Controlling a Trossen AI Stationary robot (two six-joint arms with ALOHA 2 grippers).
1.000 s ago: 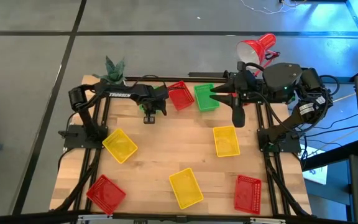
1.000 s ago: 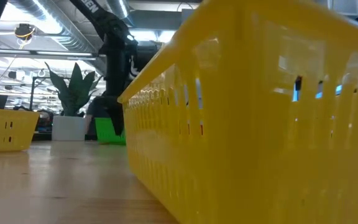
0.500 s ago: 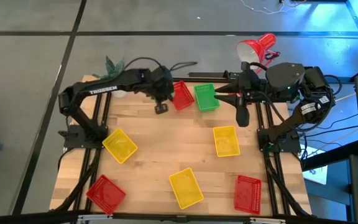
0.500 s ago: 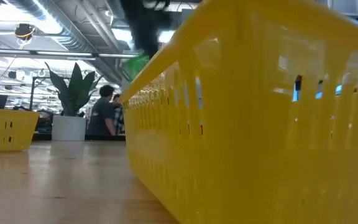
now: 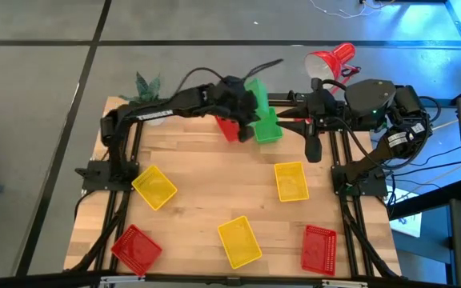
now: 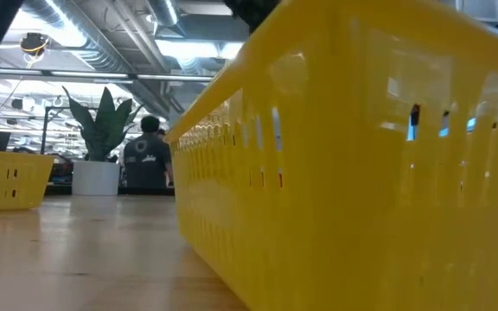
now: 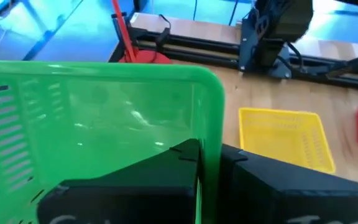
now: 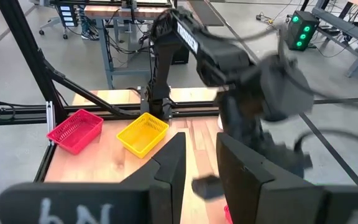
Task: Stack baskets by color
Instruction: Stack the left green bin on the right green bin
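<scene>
My left gripper (image 5: 245, 100) is raised over the far middle of the table and shut on a green basket (image 7: 98, 118), which also shows in the high view (image 5: 254, 86). Below it another green basket (image 5: 268, 130) rests on the table, beside a red basket (image 5: 226, 128) that the arm partly hides. Three yellow baskets (image 5: 154, 187) (image 5: 290, 182) (image 5: 238, 242) and two red ones (image 5: 136, 246) (image 5: 318, 249) lie flat on the wood. My right gripper (image 8: 196, 163) hangs open at the far right, holding nothing. My left gripper pinches one side wall of the green basket (image 7: 207, 134) near a rounded corner, one finger inside the basket and one outside. The fingers slant down toward the table's right side. The basket is lifted clear of the table and tipped up on edge.
A red desk lamp (image 5: 330, 62) and a potted plant (image 5: 146, 86) stand at the far edge. In the low view one yellow basket (image 6: 361, 173) fills most of the picture, and a person (image 6: 148, 160) stands in the room behind. Bare wood lies in the table's middle.
My left gripper has risen from low over the table's far left and gone toward the right along the far edge, tipping from pointing down to nearer level. The green basket has come up with it, lifted clear and tipped on edge.
</scene>
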